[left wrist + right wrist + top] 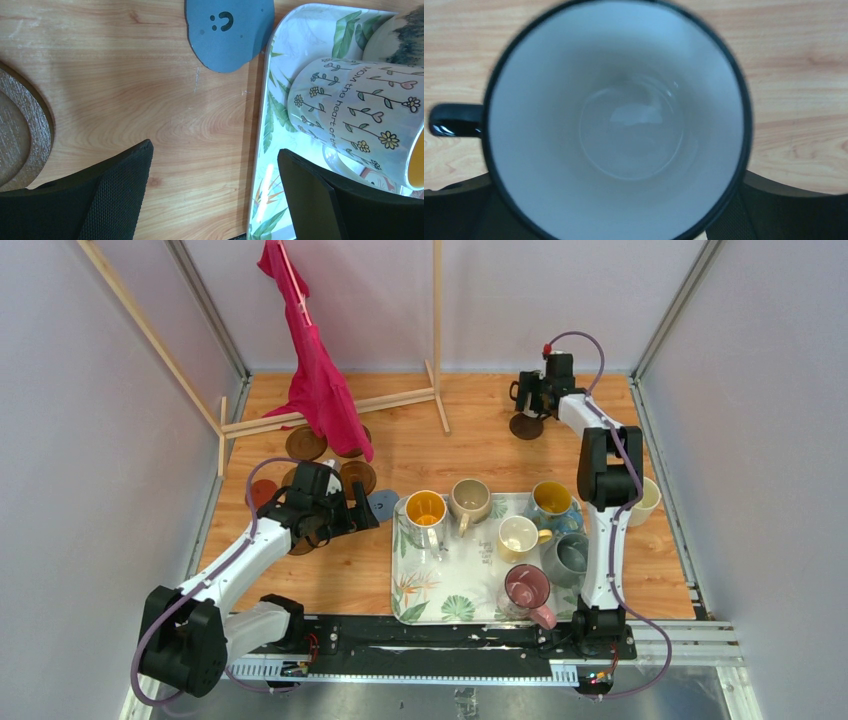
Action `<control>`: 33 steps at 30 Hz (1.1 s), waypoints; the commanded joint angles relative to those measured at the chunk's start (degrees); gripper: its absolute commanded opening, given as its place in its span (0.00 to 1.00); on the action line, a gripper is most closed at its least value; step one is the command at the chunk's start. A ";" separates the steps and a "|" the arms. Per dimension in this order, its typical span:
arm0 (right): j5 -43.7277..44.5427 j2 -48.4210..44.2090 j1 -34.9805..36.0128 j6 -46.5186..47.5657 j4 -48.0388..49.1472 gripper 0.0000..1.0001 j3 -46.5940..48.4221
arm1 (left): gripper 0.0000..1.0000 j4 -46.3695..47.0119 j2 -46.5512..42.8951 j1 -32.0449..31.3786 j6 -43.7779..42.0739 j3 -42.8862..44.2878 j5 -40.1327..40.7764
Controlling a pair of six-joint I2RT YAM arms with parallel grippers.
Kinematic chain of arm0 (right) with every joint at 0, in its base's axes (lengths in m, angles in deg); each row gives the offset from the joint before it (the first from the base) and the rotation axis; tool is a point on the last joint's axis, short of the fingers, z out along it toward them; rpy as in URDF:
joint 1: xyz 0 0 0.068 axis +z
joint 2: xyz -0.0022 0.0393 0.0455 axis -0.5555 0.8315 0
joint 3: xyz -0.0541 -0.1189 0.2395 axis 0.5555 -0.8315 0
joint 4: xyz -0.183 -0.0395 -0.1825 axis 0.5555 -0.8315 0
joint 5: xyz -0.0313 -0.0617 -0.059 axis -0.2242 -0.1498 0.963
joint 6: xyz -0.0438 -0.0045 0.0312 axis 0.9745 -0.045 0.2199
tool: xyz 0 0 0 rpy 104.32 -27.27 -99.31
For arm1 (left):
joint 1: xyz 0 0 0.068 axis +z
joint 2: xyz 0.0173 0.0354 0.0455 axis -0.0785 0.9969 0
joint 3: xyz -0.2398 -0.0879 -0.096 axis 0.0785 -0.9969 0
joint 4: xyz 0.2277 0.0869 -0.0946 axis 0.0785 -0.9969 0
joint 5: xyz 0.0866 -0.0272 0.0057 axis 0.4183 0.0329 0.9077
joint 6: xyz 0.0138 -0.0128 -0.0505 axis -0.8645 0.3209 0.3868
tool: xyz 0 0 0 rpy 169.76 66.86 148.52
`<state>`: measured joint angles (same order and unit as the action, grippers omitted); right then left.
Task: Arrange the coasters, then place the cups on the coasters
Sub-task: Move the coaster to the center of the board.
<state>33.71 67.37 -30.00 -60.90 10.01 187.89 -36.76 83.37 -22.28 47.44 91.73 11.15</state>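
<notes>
1. The mug (619, 125) fills my right wrist view, inside the right gripper (533, 395); I cannot tell if it is gripped or let go.
2. It is far beyond the tray (450, 580), by 1 dark coaster (525, 426), and I judge it not clearly seated.
3. 6 cups (518, 535) sit on the tray, unplaced.
4. The left gripper (215, 185) gapes empty at the tray's left edge.
5. The brown coasters (305, 443) bunch left of the tray, and a red cloth (320, 380) overhangs them.

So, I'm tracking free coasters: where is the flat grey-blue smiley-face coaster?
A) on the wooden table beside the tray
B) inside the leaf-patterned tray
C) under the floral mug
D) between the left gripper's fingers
A: the grey-blue smiley-face coaster lies bare on the wooden table, just outside the rim of the leaf-patterned tray.
</notes>
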 commanded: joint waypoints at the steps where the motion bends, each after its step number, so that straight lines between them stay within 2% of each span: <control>1: -1.83 1.62 1.29 -1.93 -6.12 0.94 1.82 | 1.00 0.53 -0.42 -0.30 -0.91 0.26 -0.98; 5: -2.66 2.23 1.53 -4.13 -9.46 0.89 2.17 | 1.00 0.37 -0.65 -0.32 -1.18 0.52 -0.93; 12: -2.93 0.21 3.46 -6.56 -10.67 0.64 -1.94 | 1.00 -0.02 -1.25 -0.32 -1.35 0.90 -1.08; 15: -2.04 -0.97 4.97 -7.29 -10.91 0.59 -3.94 | 1.00 -0.43 -1.83 -0.32 -1.42 0.90 -0.96; 26: -4.99 -3.56 12.07 -14.59 -14.42 0.53 -7.41 | 1.00 -2.31 -4.81 -0.24 -0.27 1.17 1.76; 33: -7.80 -1.42 20.61 -19.41 -15.43 0.52 -3.85 | 1.00 -2.01 -5.33 -0.06 1.33 2.02 2.50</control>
<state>29.36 63.89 -15.16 -76.14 1.18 182.79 -38.51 79.00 -22.28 47.74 91.86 13.08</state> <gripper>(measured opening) 0.527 1.000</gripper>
